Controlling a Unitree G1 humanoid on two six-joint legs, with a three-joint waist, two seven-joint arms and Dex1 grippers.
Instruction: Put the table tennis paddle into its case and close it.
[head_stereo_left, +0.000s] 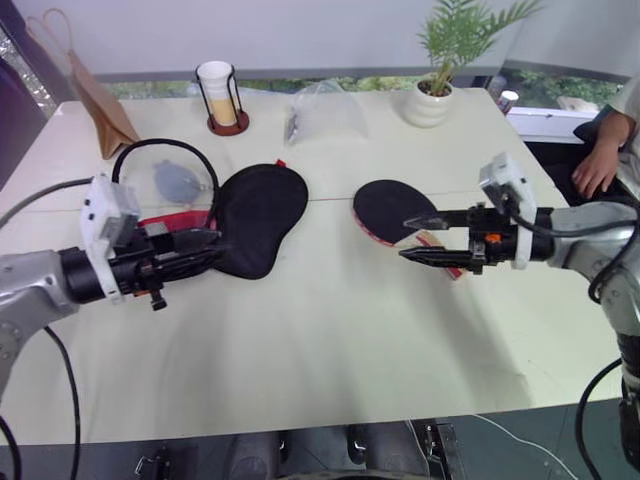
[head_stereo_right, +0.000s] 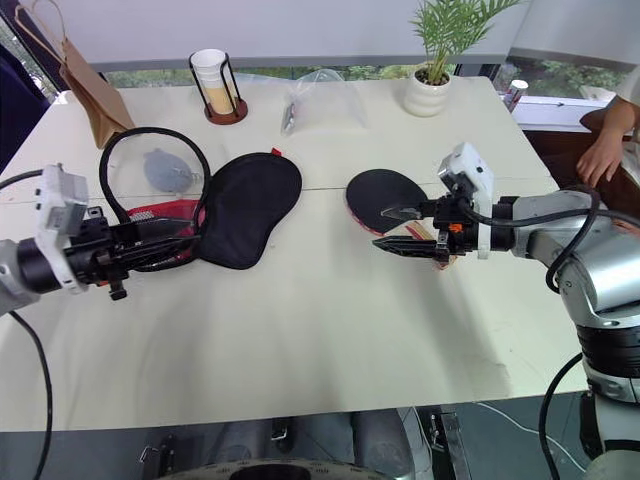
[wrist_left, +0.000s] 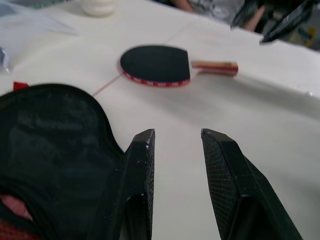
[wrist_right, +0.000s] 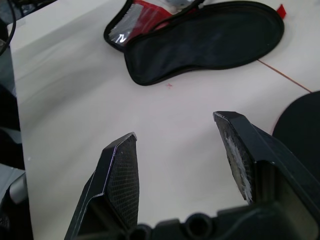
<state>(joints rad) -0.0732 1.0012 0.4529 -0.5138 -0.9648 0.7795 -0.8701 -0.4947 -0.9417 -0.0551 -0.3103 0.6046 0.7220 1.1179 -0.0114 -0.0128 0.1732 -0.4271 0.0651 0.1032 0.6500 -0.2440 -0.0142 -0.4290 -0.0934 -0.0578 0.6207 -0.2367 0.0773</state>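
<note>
case (head_stereo_right: 245, 208) lying open, white logo unreadable; table tennis paddle (head_stereo_right: 385, 198) apart

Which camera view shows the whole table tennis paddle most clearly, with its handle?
The left wrist view: the table tennis paddle lies there whole, black face, red rim and handle unblocked. In both eye views the right gripper covers its handle. The right wrist view catches just an edge of its face.
</note>
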